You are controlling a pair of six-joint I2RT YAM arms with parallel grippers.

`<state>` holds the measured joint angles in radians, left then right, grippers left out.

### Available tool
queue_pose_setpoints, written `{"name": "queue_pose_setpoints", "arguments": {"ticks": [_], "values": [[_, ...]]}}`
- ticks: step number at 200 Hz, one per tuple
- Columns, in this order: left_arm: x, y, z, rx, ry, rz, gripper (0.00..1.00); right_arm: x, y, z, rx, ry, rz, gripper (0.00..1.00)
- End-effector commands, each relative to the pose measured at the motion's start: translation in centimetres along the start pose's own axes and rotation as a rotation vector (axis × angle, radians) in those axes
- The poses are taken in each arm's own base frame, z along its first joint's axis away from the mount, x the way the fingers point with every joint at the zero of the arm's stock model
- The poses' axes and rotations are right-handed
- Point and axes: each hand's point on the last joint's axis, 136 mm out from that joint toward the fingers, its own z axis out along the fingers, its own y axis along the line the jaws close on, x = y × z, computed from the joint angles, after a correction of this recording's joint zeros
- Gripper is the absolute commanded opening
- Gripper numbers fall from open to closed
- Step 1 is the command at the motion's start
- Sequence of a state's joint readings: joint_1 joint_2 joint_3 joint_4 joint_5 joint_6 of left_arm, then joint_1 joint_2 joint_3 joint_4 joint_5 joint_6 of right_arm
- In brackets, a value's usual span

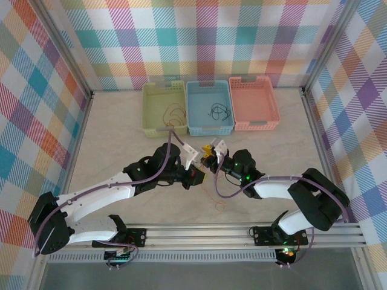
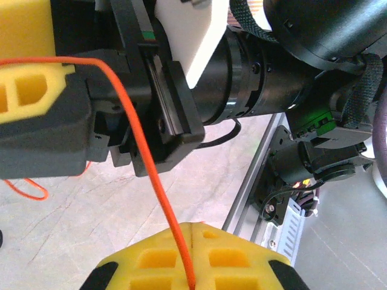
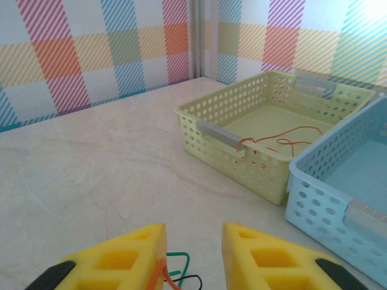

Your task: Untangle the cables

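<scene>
Left wrist view: left hand (image 2: 192, 260) pinched shut on a thin orange-red cable (image 2: 161, 199) running to the right hand (image 3: 193, 241), whose yellow foam pads (image 3: 260, 254) stand apart. The right wrist view shows thin green and black wires (image 3: 181, 261). Pulling harder might tighten the snarl or slip the cable free. Beyond, pale marbled bench (image 3: 91, 181); pastel plaid walls (image 3: 78, 54).

The left arm (image 1: 97, 202) and right arm (image 1: 275, 188) have white shells on their long links and round black joints. A thin lilac cable (image 1: 172, 145) trails along each. The left hand (image 2: 192, 244) and right hand (image 3: 193, 254) have yellow fingers with rectangular cut-outs, backed in black. A green light (image 1: 247, 177) glows near the right wrist.
</scene>
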<state>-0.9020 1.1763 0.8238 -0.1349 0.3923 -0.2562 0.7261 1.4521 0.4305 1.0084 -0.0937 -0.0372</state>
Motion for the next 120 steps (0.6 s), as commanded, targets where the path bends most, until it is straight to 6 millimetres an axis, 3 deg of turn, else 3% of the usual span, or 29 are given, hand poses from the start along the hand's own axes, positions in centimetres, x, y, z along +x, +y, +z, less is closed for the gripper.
{"name": "queue_pose_setpoints", "arguments": {"ticks": [1,82,120], "values": [[-1.1,-1.5,-1.2,0.025,-0.028,0.049,0.00,-0.3,-1.4,0.0,0.084,-0.010,0.014,0.29],[-2.1,-3.3,-3.9,0.072,-0.119,0.086,0.00,1.9,-6.2,-0.7,0.320,0.098,0.083,0.25],[-2.7,-3.1,-5.6,0.032,-0.203,0.098,0.00,3.0,-7.8,-1.2,0.387,0.142,0.132,0.23]]}}
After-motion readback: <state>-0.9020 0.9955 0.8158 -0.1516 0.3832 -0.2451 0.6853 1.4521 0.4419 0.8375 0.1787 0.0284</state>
